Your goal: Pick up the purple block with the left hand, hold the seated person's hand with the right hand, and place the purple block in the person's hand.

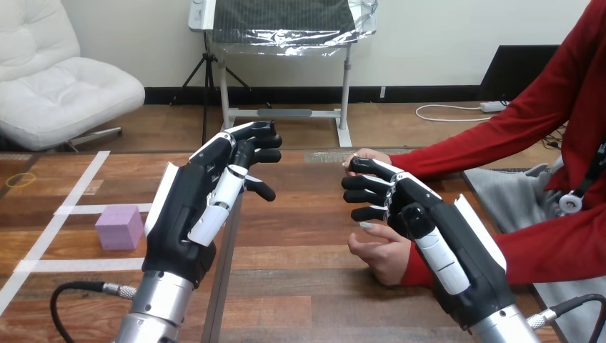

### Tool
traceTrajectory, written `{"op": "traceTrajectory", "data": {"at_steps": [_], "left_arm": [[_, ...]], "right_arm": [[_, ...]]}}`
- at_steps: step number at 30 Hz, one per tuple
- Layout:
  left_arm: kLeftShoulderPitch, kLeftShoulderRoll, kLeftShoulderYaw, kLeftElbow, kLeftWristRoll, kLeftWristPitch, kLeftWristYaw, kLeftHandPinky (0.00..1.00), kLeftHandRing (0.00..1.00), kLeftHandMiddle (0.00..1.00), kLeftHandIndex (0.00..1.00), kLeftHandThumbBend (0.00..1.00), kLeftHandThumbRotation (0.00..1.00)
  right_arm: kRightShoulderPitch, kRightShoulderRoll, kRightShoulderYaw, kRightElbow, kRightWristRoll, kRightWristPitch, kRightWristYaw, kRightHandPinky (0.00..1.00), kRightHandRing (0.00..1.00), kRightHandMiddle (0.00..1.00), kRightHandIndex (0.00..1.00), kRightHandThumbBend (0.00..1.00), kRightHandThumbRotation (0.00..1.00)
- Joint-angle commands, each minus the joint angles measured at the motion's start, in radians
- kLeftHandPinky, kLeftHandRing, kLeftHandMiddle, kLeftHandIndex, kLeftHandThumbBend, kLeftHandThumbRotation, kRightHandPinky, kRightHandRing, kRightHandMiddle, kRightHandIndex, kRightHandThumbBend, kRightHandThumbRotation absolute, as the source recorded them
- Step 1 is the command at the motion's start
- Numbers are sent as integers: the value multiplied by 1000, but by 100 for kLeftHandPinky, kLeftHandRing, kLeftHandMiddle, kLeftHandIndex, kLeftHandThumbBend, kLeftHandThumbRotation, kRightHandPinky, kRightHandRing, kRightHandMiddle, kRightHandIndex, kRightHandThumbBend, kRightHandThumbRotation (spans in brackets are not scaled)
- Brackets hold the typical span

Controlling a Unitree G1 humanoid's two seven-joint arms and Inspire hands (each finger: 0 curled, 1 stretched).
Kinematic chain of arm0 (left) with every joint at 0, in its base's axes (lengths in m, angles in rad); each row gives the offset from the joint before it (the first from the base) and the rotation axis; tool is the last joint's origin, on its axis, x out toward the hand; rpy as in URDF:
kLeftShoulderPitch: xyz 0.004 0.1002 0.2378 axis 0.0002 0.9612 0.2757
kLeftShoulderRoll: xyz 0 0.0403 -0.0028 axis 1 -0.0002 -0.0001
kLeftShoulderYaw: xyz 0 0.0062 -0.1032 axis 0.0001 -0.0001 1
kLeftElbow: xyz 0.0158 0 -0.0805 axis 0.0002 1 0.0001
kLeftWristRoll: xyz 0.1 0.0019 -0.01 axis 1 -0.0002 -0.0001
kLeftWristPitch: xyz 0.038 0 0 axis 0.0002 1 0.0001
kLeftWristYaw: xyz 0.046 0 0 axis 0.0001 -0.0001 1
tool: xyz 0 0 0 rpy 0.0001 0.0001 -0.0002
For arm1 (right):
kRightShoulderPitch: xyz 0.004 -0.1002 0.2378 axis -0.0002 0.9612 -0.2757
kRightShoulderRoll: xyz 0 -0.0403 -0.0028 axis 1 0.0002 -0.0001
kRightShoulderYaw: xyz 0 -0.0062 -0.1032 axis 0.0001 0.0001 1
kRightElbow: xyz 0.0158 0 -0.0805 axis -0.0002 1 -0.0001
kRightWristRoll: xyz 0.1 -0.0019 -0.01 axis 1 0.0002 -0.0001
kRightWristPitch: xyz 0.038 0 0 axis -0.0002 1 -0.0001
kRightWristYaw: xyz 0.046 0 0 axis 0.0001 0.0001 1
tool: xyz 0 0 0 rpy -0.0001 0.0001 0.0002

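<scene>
On the table (307,286) at the view's left, between white tape lines (71,209), the purple block (119,227) sits untouched. It looks like a light, stiff cube with matt faces, so you could pinch it across two opposite sides. No label or writing shows on it. Your left hand (187,214) hovers just right of it, fingers loosely bent, holding nothing. Your right hand (429,229) is against the person's nearer hand (384,257); it is open, not gripping.
</scene>
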Motion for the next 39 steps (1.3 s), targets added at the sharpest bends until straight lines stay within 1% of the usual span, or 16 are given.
{"op": "traceTrajectory", "data": {"at_steps": [1, 9, 12, 16, 19, 22, 29, 34, 39], "left_arm": [[-48, 1, -1, -1, 4, -6, 6, 43, 71, 73, 71, 20, 71], [-49, 1, 2, -14, 1, 28, 16, 45, 72, 73, 71, 22, 69], [-60, 5, 6, 2, 4, 10, 16, 46, 73, 73, 71, 21, 68], [-81, 16, 16, 25, 30, 0, 32, 47, 72, 72, 71, 19, 66], [-101, 26, 25, 46, 41, -8, 36, 50, 72, 72, 71, 19, 64], [-114, 31, 30, 61, 48, -13, 39, 52, 72, 72, 70, 22, 62], [-185, 86, 45, 155, 123, -63, 69, 54, 71, 72, 70, 30, 60], [-238, 117, 55, 228, 134, -77, 69, 54, 72, 73, 71, 32, 59], [-285, 142, 62, 296, 148, -84, 78, 58, 74, 75, 73, 37, 57]], "right_arm": [[-36, 1, -10, -62, -4, -4, -11, 72, 79, 80, 83, 82, 93], [-36, 1, -10, -60, -1, -8, -9, 71, 78, 79, 83, 81, 93], [-35, 1, -11, -61, -6, -7, -13, 71, 78, 79, 83, 81, 93], [-35, 0, -10, -61, -4, -6, -11, 71, 78, 79, 83, 81, 93], [-35, 0, -10, -62, -1, -2, -10, 71, 78, 79, 83, 82, 93], [-35, -1, -10, -62, 0, -2, -8, 71, 78, 79, 83, 82, 93], [-39, 0, -9, -56, -1, -5, -8, 71, 78, 79, 83, 82, 93], [-40, 3, -6, -58, 0, 2, -10, 71, 78, 79, 82, 83, 93], [-39, 4, -5, -59, 3, 4, -9, 70, 78, 79, 82, 83, 93]]}}
